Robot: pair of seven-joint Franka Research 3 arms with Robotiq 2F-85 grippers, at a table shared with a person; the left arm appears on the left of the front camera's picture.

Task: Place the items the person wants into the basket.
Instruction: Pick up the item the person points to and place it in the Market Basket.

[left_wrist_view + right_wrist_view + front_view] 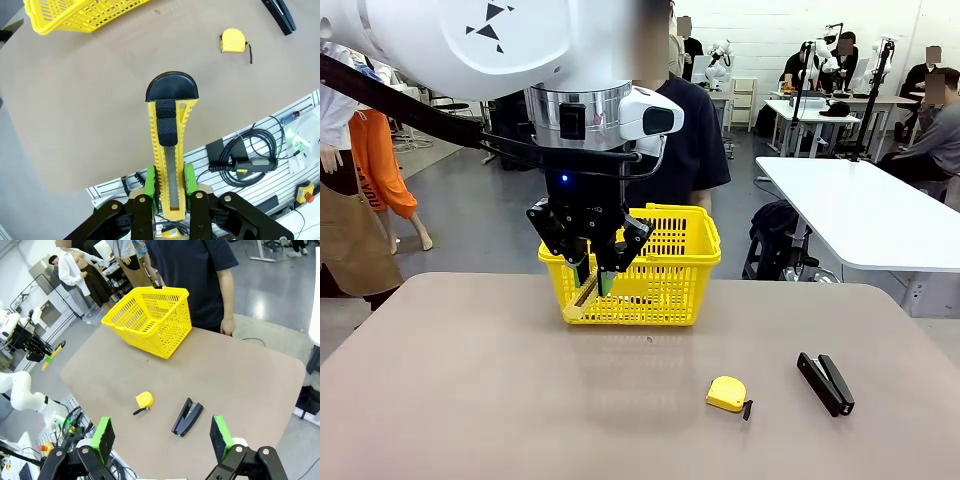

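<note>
Left gripper [592, 272], jaws pinching the utility knife [170, 150], should clear the basket [690, 232] rim before releasing; right gripper [162, 437] waits, jaws spread.

The only lettering stands on the orange trousers [350, 225] at the front view's left edge, dark letters that may read "VOU", too cut off to be sure. Nothing on the table's tools or basket carries legible print.
</note>
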